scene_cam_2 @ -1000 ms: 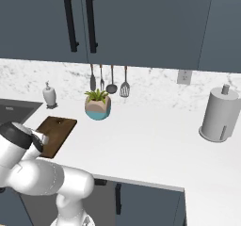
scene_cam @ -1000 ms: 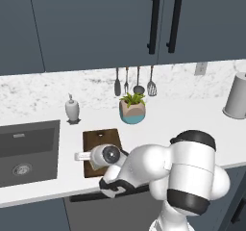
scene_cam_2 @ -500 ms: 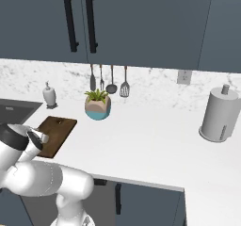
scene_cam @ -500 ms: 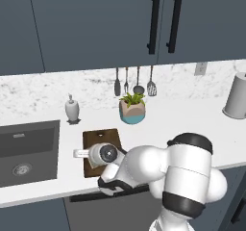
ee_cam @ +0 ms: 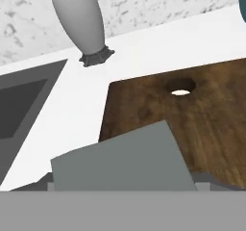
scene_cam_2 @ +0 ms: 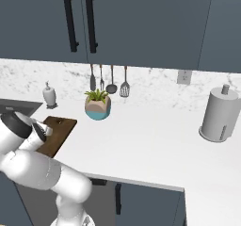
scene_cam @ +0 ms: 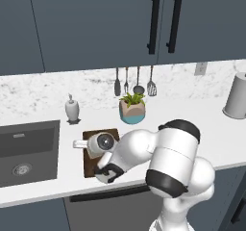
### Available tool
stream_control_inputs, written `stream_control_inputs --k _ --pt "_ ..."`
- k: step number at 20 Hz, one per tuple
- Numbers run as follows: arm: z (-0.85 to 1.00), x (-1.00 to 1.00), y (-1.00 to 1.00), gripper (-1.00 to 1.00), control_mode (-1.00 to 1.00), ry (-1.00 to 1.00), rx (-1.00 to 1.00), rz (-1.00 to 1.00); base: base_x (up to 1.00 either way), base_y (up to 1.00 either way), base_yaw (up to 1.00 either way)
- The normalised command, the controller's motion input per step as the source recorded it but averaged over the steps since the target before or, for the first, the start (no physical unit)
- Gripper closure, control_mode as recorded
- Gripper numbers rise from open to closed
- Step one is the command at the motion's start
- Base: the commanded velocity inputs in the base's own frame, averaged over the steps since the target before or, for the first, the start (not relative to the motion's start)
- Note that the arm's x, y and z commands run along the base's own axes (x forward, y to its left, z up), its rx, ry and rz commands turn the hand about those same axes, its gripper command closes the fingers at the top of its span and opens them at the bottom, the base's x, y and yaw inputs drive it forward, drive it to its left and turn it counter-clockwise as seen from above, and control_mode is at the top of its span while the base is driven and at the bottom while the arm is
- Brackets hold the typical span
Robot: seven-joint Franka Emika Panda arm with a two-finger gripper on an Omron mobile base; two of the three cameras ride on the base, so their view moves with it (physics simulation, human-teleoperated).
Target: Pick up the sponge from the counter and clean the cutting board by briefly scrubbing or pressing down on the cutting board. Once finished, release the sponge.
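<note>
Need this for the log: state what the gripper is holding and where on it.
The sponge, it appears: its grey face fills the foot of the hand view, over the cutting board. The fingertips are hidden, so where on it cannot be told.

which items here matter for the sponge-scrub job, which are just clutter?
Job:
sponge, grey face toward the hand camera
cutting board
counter
gripper, jaws hidden

Clutter:
soap dispenser
potted plant
hanging utensils
paper towel roll
sink
</note>
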Motion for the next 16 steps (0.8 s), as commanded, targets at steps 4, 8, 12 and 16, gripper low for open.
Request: stream_control_inputs --k 4,8,12,16 --pt "-0.17 0.56 -0.18 1.00 -1.00 0.00 0.00 0.00 0.00 0.00 0.00" --pt "-0.20 0.61 -0.08 1.00 -1.00 0.00 0.00 0.00 0.00 0.00 0.00" --pt "-0.14 0.62 0.00 1.00 -1.00 0.00 0.00 0.00 0.00 0.00 0.00" --pt "-0.03 0.15 0.00 1.00 -1.00 -0.01 0.01 0.00 0.00 0.00 0.00"
